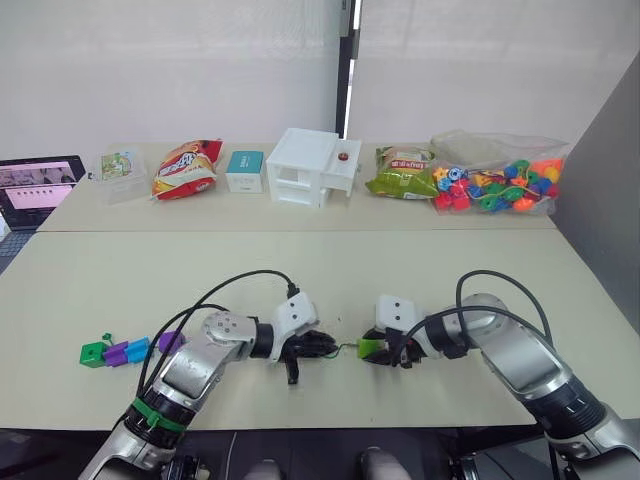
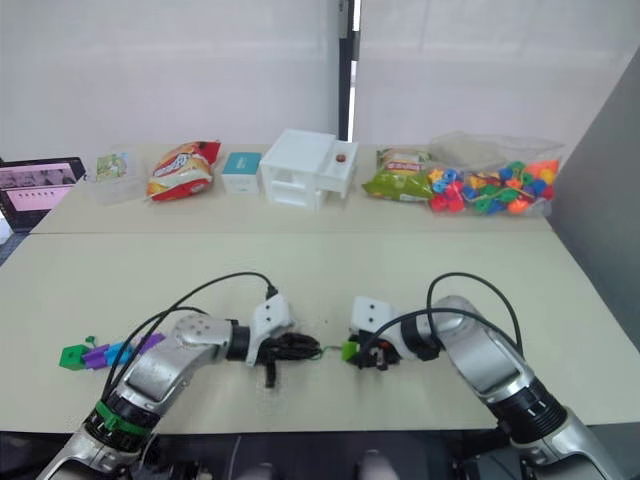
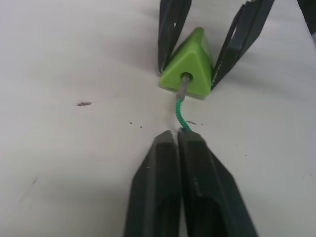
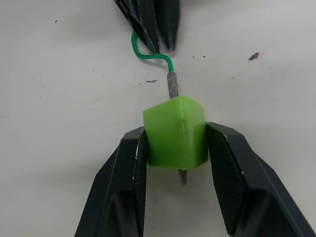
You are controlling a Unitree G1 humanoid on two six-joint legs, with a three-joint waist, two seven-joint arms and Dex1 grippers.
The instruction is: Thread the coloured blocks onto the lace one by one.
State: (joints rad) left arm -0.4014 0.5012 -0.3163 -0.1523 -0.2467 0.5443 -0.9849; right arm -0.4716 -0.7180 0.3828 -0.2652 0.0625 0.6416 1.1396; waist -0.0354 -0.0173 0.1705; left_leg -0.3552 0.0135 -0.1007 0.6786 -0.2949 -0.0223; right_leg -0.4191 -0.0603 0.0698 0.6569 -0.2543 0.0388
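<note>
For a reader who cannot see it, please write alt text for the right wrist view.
The right gripper holds a light green block on a pale table, and the lace tip passes through the block, poking out on the near side. The left gripper pinches the green cord just beyond.

Your left gripper point(image 3: 178, 136) has its fingers point(image 3: 155, 187) pressed together on the lace point(image 3: 181, 114). Facing it tip to tip, your right gripper point(image 4: 175, 143) clamps the light green block point(image 4: 175, 131) between its fingers point(image 4: 232, 173). Both forearms angle inward, low over the worktop point(image 1: 300, 270).
</note>
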